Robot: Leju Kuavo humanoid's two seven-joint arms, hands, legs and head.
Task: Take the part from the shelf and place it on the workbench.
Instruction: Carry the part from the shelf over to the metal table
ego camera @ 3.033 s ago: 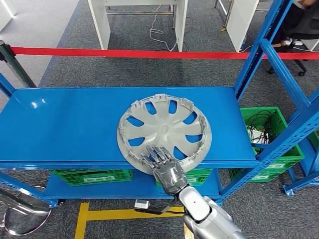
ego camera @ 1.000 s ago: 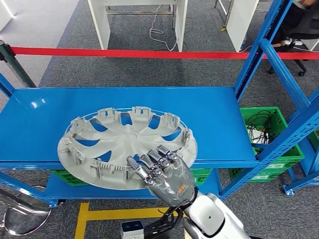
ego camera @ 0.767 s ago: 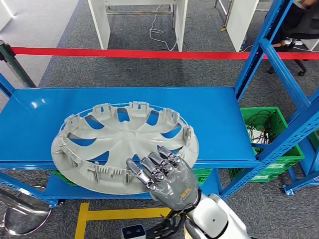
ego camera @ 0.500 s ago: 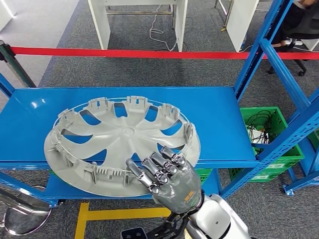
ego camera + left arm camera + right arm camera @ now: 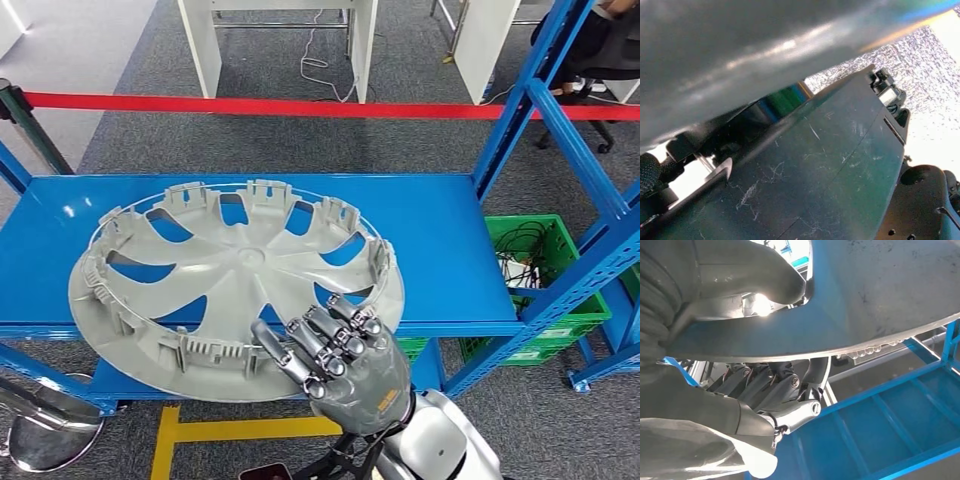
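1. Right hand (image 5: 355, 365) covers the near rim of the hubcap (image 5: 234, 280) in head view; thumb is under the cap, hidden there.
2. Right wrist view: cap underside (image 5: 874, 295) runs out of frame. Thumb (image 5: 753, 270) and fingers (image 5: 764, 390) clamp the rim from opposite faces; fingertips cut off behind the rim.
3. Cap hides the middle of the blue shelf's (image 5: 453, 250) front edge and part of its surface; can't tell if the far rim touches the shelf.
4. Left wrist view: blurred grey surface (image 5: 734, 45), can't identify. Left hand's state can't be told.
5. Green crate (image 5: 562, 265) beyond the shelf's right edge: cables inside too small to resolve.
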